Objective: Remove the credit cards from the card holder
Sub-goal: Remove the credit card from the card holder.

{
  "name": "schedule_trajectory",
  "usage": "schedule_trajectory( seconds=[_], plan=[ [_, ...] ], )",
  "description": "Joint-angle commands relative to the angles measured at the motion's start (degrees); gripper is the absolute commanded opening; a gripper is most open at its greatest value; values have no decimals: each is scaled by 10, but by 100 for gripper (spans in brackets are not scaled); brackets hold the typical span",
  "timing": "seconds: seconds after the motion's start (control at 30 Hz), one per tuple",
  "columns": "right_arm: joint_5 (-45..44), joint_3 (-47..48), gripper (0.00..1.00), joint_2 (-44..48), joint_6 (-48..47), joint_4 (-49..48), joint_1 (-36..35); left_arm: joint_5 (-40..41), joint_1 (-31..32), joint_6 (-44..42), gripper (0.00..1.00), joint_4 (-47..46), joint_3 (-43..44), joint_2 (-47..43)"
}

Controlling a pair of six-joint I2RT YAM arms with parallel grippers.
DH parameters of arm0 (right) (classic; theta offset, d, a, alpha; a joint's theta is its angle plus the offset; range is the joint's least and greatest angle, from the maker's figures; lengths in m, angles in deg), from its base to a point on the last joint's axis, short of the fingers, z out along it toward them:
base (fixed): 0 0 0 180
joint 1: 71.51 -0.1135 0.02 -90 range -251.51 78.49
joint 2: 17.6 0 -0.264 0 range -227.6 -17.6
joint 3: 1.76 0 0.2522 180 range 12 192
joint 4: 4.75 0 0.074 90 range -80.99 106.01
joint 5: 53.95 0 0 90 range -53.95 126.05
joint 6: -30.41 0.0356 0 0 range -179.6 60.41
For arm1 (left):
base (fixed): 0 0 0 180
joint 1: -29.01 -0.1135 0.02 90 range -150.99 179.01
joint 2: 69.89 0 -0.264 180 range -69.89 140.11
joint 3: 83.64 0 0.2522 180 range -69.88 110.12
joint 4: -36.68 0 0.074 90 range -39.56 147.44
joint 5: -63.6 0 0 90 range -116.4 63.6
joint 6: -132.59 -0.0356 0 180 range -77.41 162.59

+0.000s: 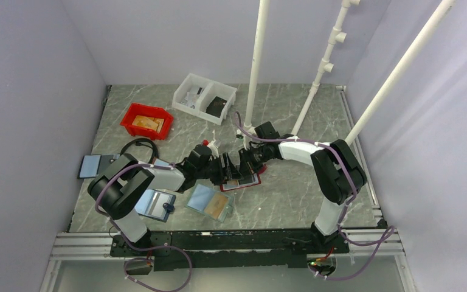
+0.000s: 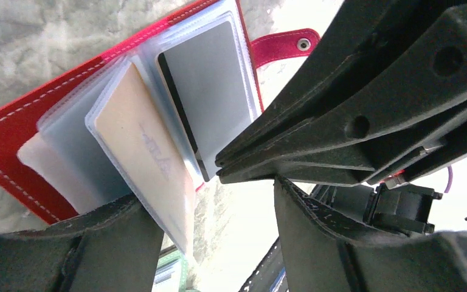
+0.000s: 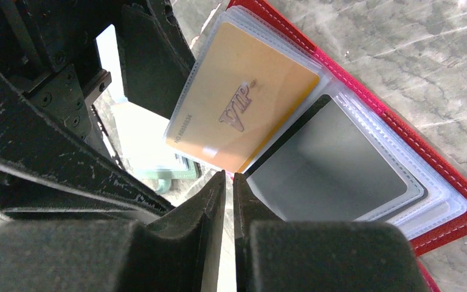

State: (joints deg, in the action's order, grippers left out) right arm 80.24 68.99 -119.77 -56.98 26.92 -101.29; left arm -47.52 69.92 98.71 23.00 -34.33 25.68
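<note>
Holder open, red-edged, orange VIP card showing.

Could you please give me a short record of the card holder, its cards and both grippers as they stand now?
card holder: lying open, red cover underneath
orange card: inside a clear sleeve, lifted off the stack
grey card: inside its pocket, lying flat
left gripper: open, the orange card's sleeve between its fingers
right gripper: shut, tips at the orange card's corner; grip unclear

Lab test cell w/ plain walls, PVC poles
</note>
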Motion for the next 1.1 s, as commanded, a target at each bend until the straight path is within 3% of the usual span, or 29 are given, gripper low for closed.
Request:
schedule_trajectory(
  seconds=[0.0,0.6,0.83,0.97,1.07],
  plan=[
    [28,25,13,8,11,-9,-12,55,-2,-14,65,26,-7,-18],
    [11,34,13,14,-13,7,-12,34,-43,14,41,-41,-61,-22],
    [32,48,16,14,-43,31,-8,-6,-59,1,0,-125,-85,-15],
    [138,82,22,12,-189,128,25,-41,-65,-11,0,-211,-107,-9],
    [194,77,37,37,-222,149,51,-55,-65,-26,0,-258,-117,-13]
  ],
)
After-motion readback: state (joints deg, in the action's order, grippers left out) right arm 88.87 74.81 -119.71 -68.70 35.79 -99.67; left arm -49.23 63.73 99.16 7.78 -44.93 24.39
